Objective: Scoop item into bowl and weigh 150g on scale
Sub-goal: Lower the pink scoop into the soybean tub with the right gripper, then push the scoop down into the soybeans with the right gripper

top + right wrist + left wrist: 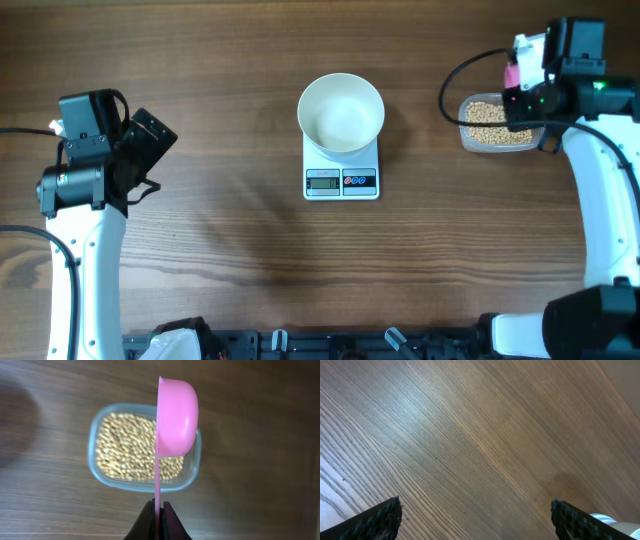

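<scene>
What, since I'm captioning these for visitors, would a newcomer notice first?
The pink scoop, pinched by its handle in the right gripper, hangs over a clear tub of beans at the right of the table. In the middle, an empty white bowl sits on the scale.

Bottom centre: claw (158, 508) pinched on pink scoop (177, 415) handle, cup edge-on across right of mid-frame tub (93, 457) of beans (125, 452).

On wooden table (220, 250), pink scoop (176, 417) over clear tub (93, 455).
</scene>
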{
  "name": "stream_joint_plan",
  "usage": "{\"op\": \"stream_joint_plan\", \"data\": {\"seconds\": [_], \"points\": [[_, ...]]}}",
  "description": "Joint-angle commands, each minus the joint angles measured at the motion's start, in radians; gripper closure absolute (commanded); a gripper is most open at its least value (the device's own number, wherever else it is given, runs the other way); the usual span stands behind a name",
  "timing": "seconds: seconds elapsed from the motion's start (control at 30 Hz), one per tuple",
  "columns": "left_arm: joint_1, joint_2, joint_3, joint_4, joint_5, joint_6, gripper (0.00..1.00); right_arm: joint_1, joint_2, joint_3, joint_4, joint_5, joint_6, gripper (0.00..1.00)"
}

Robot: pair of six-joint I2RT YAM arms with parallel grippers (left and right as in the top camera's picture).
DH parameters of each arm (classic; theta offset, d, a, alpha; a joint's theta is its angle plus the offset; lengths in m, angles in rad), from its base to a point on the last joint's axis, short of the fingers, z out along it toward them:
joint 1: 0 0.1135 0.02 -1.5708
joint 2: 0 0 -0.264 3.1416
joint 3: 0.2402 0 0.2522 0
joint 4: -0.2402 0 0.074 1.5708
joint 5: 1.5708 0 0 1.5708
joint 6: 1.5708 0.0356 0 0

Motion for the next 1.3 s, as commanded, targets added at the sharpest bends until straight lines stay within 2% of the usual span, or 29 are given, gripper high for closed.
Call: {"op": "stream_joint_plan", "data": {"seconds": [0.0, 0.17, 0.4, 0.8, 1.03, 1.27], "points": [[0.006, 0.003, -0.001, -0.002, -0.013, 0.002, 0.00, -0.037, 0.032, 0.003, -0.013, 0.020, 0.021, 0.96], [0.006, 0.003, -0.001, -0.002, -0.013, 0.002, 0.00, -0.050, 0.037, -0.028, -0.004, -0.062, 0.014, 0.96], [0.006, 0.003, -0.001, -0.002, -0.013, 0.001, 0.00, -0.050, 0.057, -0.128, 0.024, -0.062, 0.027, 0.96], [0.006, 0.003, -0.001, -0.001, -0.013, 0.001, 0.00, -0.050, 0.068, -0.160, 0.079, -0.002, 0.092, 0.96], [0.006, 0.003, -0.001, -0.002, -0.013, 0.002, 0.00, -0.050, 0.083, -0.160, 0.062, -0.153, 0.092, 0.96], [0.006, 0.004, -0.001, -0.001, -0.013, 0.002, 0.00, -0.050, 0.100, -0.161, 0.032, -0.163, 0.093, 0.96]]}}
